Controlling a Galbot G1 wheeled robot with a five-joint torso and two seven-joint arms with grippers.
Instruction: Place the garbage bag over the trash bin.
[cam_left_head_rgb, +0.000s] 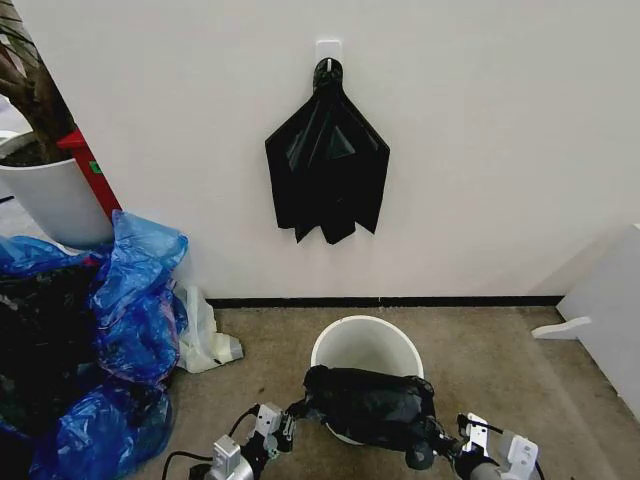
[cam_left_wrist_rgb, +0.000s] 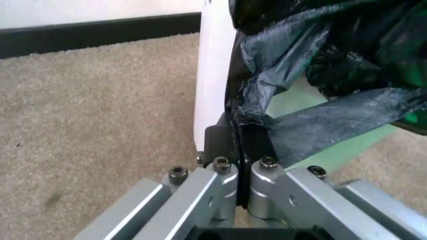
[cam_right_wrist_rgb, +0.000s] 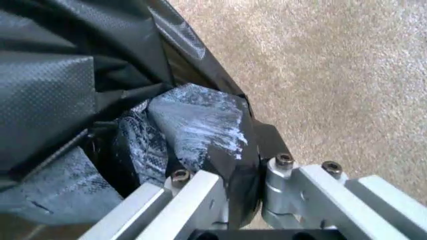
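Hiding the trash bin's (cam_left_head_rgb: 366, 345) near rim, garbage bag (cam_left_head_rgb: 372, 405) stretched between left gripper (cam_left_head_rgb: 297, 409) and right gripper (cam_left_head_rgb: 432, 448), jaws clamped on it.

The garbage bag (cam_left_head_rgb: 372, 405) covers the near rim of the trash bin (cam_left_head_rgb: 366, 348) and hides its lower wall. Both arms are cut off by the head view's bottom edge — the right claw (cam_right_wrist_rgb: 245, 165) has its fingertips buried in black plastic.

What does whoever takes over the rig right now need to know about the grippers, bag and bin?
Left gripper: shut on the garbage bag's left edge, beside the trash bin wall.
Right gripper: shut on the bag's right edge.
The bag hangs bunched between them across the bin's near rim; the bin stands upright on the carpet.
Done: bag gripped and brought to the bin.
Left: spread it over the rim.
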